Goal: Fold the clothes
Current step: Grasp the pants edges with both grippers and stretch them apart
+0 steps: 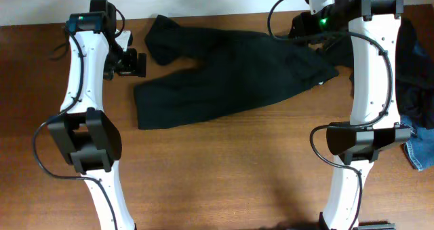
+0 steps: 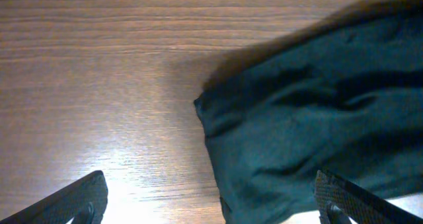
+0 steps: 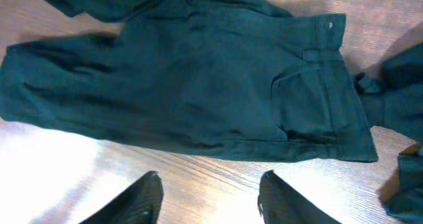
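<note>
Trousers [image 1: 230,81] lie limp and light, probably thin cotton; pinch the waistband [image 3: 334,78] at right. Left hand [image 2: 210,187] and right hand [image 3: 211,187] both spread, empty.

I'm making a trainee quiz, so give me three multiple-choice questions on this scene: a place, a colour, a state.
1. The waistband lies nearest: A) the right arm B) the left arm C) the table's front edge.
2. The trousers are: A) red B) black C) white.
3. The left fingers are: A) shut on cloth B) open, empty C) out of view.
Answers: 1 A, its button end sits by that arm; 2 B, dark cloth throughout; 3 B, spread apart, nothing between.
</note>
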### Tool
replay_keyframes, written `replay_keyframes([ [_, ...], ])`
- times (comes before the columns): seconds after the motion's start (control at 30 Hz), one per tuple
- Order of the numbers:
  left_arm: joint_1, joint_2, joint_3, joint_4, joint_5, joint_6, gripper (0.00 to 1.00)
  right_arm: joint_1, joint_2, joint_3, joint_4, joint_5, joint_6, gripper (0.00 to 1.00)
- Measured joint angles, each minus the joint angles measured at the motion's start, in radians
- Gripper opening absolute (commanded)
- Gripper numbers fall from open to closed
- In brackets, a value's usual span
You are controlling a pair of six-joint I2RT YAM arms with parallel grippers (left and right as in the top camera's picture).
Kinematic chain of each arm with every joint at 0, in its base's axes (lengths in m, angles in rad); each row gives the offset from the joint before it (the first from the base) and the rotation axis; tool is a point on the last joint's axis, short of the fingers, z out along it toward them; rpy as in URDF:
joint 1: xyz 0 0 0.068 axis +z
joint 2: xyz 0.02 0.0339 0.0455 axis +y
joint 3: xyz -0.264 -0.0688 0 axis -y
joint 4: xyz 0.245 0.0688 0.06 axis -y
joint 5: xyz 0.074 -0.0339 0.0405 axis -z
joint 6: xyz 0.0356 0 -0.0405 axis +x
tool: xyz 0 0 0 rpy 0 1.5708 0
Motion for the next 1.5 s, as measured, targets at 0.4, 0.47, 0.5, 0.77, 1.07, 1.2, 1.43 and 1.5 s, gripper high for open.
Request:
replay_keyframes([
  [0.4,-0.038,-0.026,0.000,-0.184,0.106,0.097,0.99,-0.002,-0.002,-0.259,0.029,0.038,0.031,0.74],
  [0.47,-0.050,-0.031,0.000,-0.214,0.108,0.075,0.99,-0.006,-0.002,-0.311,0.058,0.041,0.045,0.75],
  [0.5,-0.059,-0.034,0.000,-0.234,0.108,0.056,0.99,-0.011,-0.001,-0.328,0.068,0.041,0.051,0.75],
  [0.77,-0.120,-0.040,-0.054,-0.270,0.043,-0.107,0.99,-0.108,-0.001,-0.402,0.167,0.041,0.105,0.76],
  [1.07,-0.126,-0.062,-0.272,-0.130,-0.016,-0.270,0.99,-0.168,-0.002,-0.612,0.366,0.040,0.116,0.76],
  [1.2,-0.126,-0.105,-0.323,-0.085,-0.058,-0.333,0.99,-0.186,-0.001,-0.716,0.461,0.041,0.116,0.76],
  [1.43,-0.126,-0.129,-0.502,0.039,-0.066,-0.386,0.99,-0.221,-0.001,-0.754,0.542,0.041,0.104,0.76],
  [1.5,-0.126,-0.129,-0.556,0.087,-0.051,-0.390,0.98,-0.224,-0.001,-0.755,0.557,0.041,0.093,0.76],
])
